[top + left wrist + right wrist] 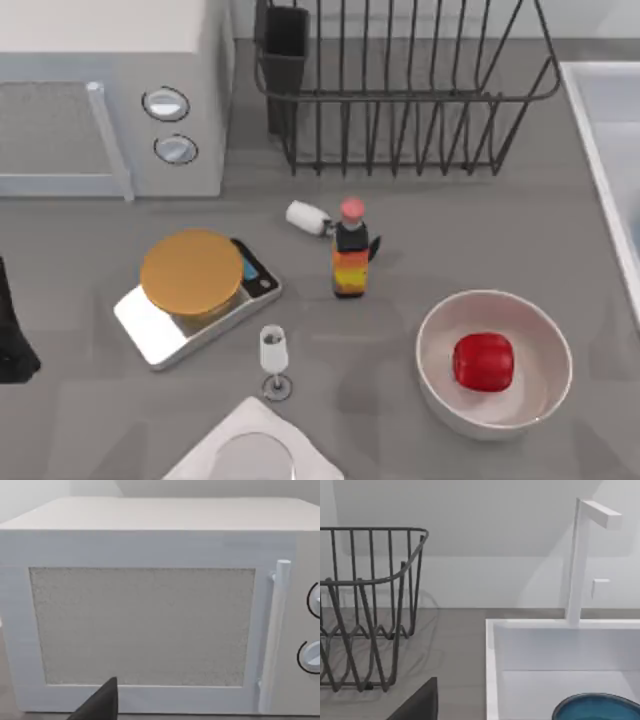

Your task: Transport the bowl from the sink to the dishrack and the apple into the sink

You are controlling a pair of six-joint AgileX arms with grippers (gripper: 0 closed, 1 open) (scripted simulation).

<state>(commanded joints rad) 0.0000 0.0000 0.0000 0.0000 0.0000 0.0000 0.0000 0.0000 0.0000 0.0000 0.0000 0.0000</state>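
The apple, small and glossy red, lies inside a large white bowl at the front right of the table. The teal-blue bowl sits in the sink, with just its far rim in the right wrist view. The sink's raised white rim runs along the table's right edge. At the back stands the black wire dishrack, its utensil cup at the left corner. A dark part of my right gripper shows between rack and sink. My left gripper faces the microwave; the left arm stays at the left edge.
A white microwave fills the back left. In the middle are a red-capped orange-labelled bottle, a small white item, a scale with a tan disc and a wine glass. A white faucet rises behind the sink.
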